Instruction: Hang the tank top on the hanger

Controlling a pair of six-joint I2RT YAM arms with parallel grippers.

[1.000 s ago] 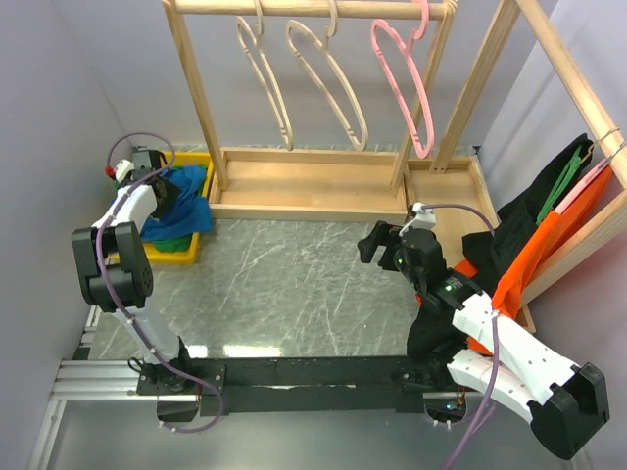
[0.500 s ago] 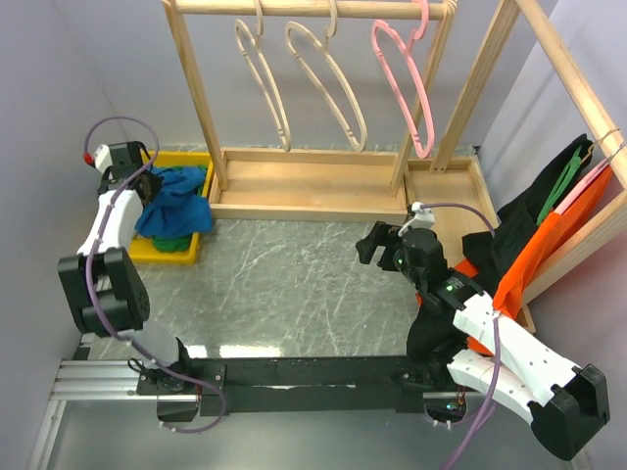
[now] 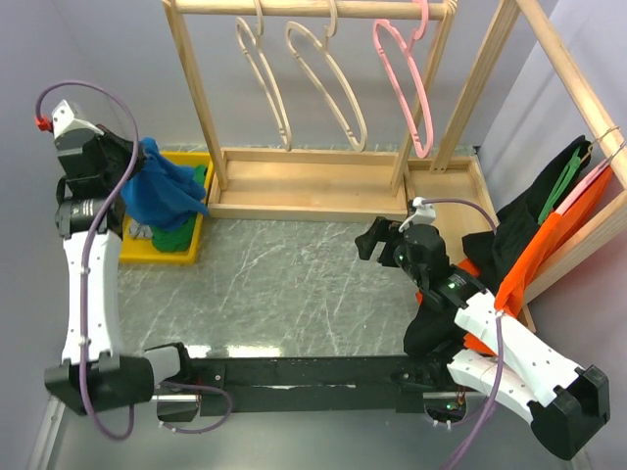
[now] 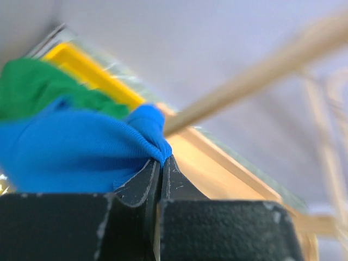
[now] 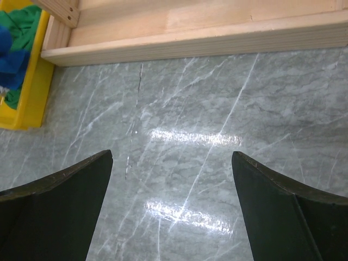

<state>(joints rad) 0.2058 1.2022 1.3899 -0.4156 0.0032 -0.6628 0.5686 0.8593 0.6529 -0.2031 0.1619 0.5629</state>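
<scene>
At far left in the top view, the left gripper (image 3: 135,168) is clamped on a bunched fold of the tank top (image 3: 162,191). It hangs over the bin (image 3: 176,257), well apart from the hanger (image 3: 265,88). Likely soft, light and limp, so a strap is probably the better hold, but the straps are lost in the bunch.

Left wrist: jaws pinch blue knit, and the background is blurred.

Right wrist: the right gripper (image 5: 172,157) is spread wide and empty above the table (image 5: 217,98).

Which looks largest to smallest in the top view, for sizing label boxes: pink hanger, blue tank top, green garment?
1. pink hanger, tallest.
2. tank top, close behind; held nearer the camera, so unsure.
3. green garment, mostly hidden.
</scene>
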